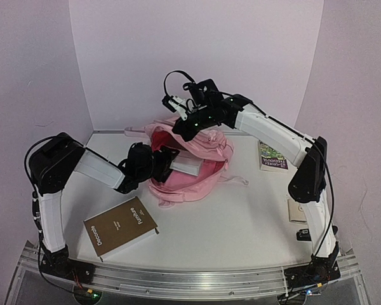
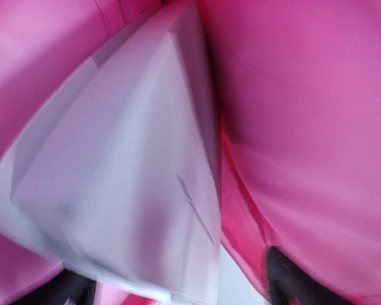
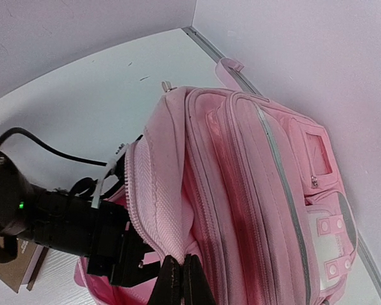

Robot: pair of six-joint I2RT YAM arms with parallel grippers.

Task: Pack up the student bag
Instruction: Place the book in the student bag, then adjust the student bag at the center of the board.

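So we had the student bag (image 1: 213, 152) lying unzipped on the white table (image 1: 241, 216). The right gripper (image 3: 181, 279) was pinched tight on the zipper edge at the bag's top. The left gripper (image 1: 170, 161) was poked into the bag's mouth, fingers (image 2: 292, 286) spread apart either side of a white book (image 2: 127, 190), one clearly off it. A brown book (image 1: 122, 227) lay off the bag's near left and a smaller book (image 1: 272, 155) to the bag's right.

1 book (image 1: 185, 166) in the student bag (image 1: 190, 188); 2nd book (image 1: 120, 227) before it.
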